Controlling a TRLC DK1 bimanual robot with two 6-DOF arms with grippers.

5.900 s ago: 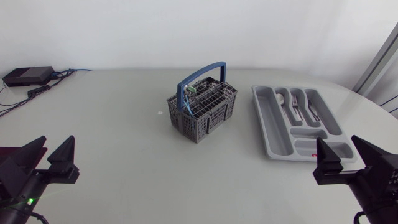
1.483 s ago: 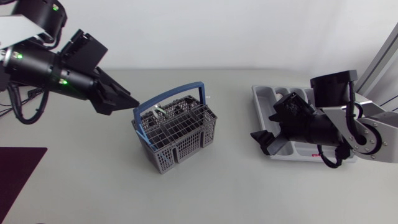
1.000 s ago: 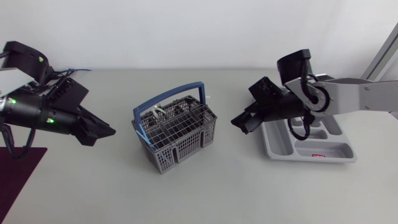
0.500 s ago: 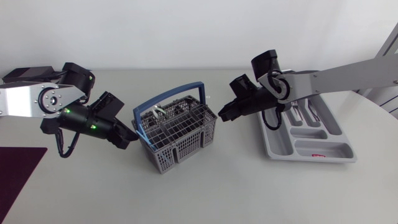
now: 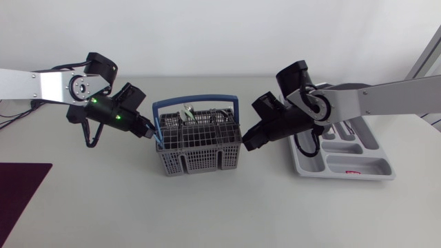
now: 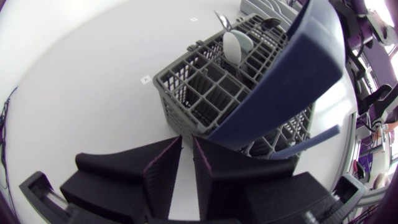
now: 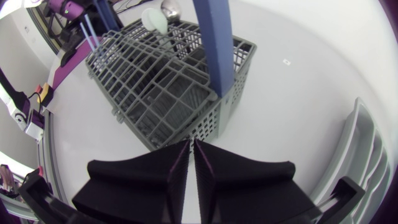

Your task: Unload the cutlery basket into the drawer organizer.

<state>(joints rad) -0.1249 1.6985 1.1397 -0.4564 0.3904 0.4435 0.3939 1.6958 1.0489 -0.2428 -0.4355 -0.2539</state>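
My left claw (image 5: 153, 135) and right claw (image 5: 246, 140), both pinched narrow and holding nothing, flank the cutlery basket (image 5: 196, 141) mid-surface. Spoons (image 6: 235, 46) stand inside it. The drawer organizer (image 5: 306, 162) is at right, so I judge most unloading remains.

The head camera looks obliquely across the whole table (image 5: 220, 207) from far, with the cutlery basket (image 5: 196, 141) at frame centre; the left wrist camera looks past the left gripper (image 6: 186, 143) at it from very near; the right wrist camera, past the right gripper (image 7: 191, 145), faces its opposite side.
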